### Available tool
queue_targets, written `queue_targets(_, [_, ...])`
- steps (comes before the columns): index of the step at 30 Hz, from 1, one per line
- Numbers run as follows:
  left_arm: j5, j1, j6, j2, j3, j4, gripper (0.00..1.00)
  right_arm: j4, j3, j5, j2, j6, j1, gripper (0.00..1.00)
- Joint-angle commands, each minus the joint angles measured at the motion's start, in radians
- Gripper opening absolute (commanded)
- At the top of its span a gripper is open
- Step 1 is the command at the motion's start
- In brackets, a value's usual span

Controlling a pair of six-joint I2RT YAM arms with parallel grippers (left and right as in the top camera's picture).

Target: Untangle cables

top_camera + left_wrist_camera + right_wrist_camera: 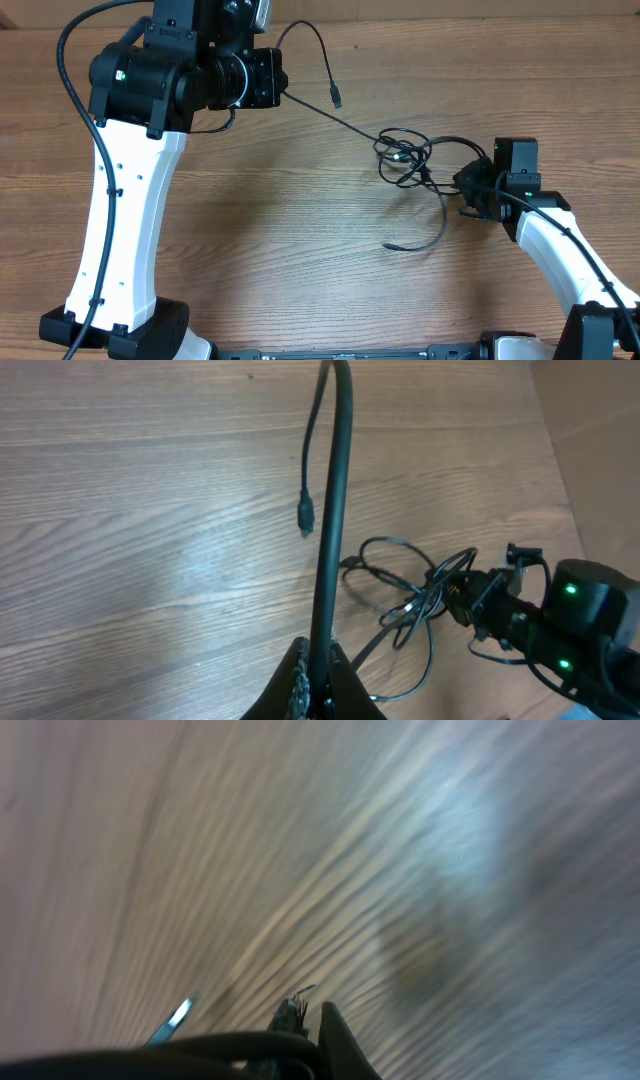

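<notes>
Raised left arm point(125, 210) looming over wooden table point(270, 250), left gripper point(317, 678) pinching one cord point(333, 510) that runs taut to the knot, cables point(408, 155) tangled right of centre, right gripper point(468, 190) at the knot's right edge, jaws shut.

The table point(250, 250) I work on is a pale brown wood-grain top, its grain running from left edge to right edge. The cables point(410, 160) lie knotted in a bundle toward the right edge, midway between far and near edges. One loose end point(395, 245) curls from the knot toward the near edge and lies flat. A plug end point(337, 98) sits nearer the far edge; it hangs clear of the wood.
</notes>
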Motion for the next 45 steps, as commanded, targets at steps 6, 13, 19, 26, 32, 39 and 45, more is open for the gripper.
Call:
queue_targets(6, [-0.044,0.014,-0.017,-0.033,0.003,-0.001,0.1,0.122,0.01,-0.581,-0.023,-0.195,-0.014,0.04])
queue_targets(13, [-0.043,0.005,-0.112,-0.01,0.002,-0.019,0.2,0.159,0.01,-0.742,-0.043,-0.194,-0.011,0.04])
queue_targets(19, [-0.043,-0.033,-0.14,0.034,0.0,-0.067,0.35,0.245,0.01,-0.89,-0.043,-0.19,-0.011,0.04])
queue_targets(26, [-0.035,-0.122,-0.193,0.127,-0.002,-0.114,0.45,0.312,0.01,-0.941,-0.042,-0.191,-0.011,0.04])
queue_targets(32, [-0.036,-0.204,-0.271,0.236,-0.002,-0.142,0.42,0.312,0.01,-0.94,-0.042,-0.191,-0.011,0.04])
queue_targets(39, [-0.037,-0.284,-0.296,0.362,-0.002,-0.229,0.41,0.311,0.01,-0.939,-0.042,-0.19,-0.011,0.04])
queue_targets(45, [-0.148,-0.332,-0.296,0.45,-0.002,-0.233,0.42,0.296,0.009,-0.939,-0.042,-0.182,-0.011,0.04])
